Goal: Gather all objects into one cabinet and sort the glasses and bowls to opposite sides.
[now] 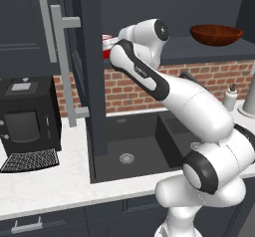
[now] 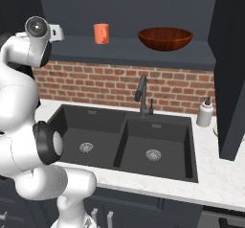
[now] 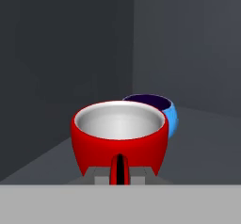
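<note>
In the hand view the glossy red mug [image 3: 120, 133] with its white inside stands right in front of my gripper [image 3: 120, 176]. Its handle sits between the fingertips, which are shut on it. The small blue bowl [image 3: 170, 117] is just behind the mug, to its right, in a corner of the dark cabinet [image 3: 70, 53]. From the left base view the arm reaches up behind the open cabinet door [image 1: 92, 57], where a bit of the red mug [image 1: 106, 42] shows. The orange mug [image 2: 101, 33] and the wide brown bowl [image 2: 165, 38] stand on the shelf [image 2: 129, 50] to the right.
The long grey bar handle [image 1: 64, 66] stands out from the open door. Below are the black double sink [image 2: 129, 143], the faucet [image 2: 141, 95] and a soap dispenser [image 2: 205, 113]. A coffee machine [image 1: 27, 116] sits on the left counter. A second open door [image 2: 232, 78] hangs at the right.
</note>
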### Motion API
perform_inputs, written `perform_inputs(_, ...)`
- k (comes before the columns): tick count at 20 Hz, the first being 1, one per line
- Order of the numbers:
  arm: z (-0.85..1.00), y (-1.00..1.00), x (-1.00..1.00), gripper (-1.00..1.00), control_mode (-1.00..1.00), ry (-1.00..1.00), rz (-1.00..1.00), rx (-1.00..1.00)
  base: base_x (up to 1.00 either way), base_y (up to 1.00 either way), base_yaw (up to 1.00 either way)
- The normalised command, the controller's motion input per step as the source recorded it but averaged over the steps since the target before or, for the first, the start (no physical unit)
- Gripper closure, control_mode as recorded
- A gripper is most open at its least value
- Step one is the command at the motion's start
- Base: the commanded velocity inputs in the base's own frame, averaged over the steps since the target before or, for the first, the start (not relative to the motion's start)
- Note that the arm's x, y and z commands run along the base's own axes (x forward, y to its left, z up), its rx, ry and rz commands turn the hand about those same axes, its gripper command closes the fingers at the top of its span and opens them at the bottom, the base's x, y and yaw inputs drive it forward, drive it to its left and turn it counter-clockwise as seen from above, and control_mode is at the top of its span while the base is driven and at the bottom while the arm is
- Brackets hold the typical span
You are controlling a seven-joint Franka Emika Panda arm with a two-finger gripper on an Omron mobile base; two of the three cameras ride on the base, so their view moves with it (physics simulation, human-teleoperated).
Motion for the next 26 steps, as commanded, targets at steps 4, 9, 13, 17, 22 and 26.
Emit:
perform_inputs(4,0.0,0.0,0.18,1.0,-1.0,0.0,-0.01,0.0,0.0,0.0,0.0)
perform_inputs(9,0.0,0.0,0.16,1.0,-1.0,0.0,-0.01,0.0,0.0,0.0,0.0)
perform_inputs(13,-0.03,0.0,0.1,1.0,-1.0,0.0,0.0,0.0,0.0,0.0,0.0)
perform_inputs(17,-0.02,0.02,0.0,1.0,-1.0,0.0,0.0,0.0,0.0,0.0,0.0)
perform_inputs(22,0.0,0.03,0.0,1.0,-1.0,0.0,0.0,0.0,0.0,0.0,0.0)
perform_inputs(26,0.0,0.0,0.0,1.0,-1.0,0.0,0.0,0.0,0.0,0.0,0.0)
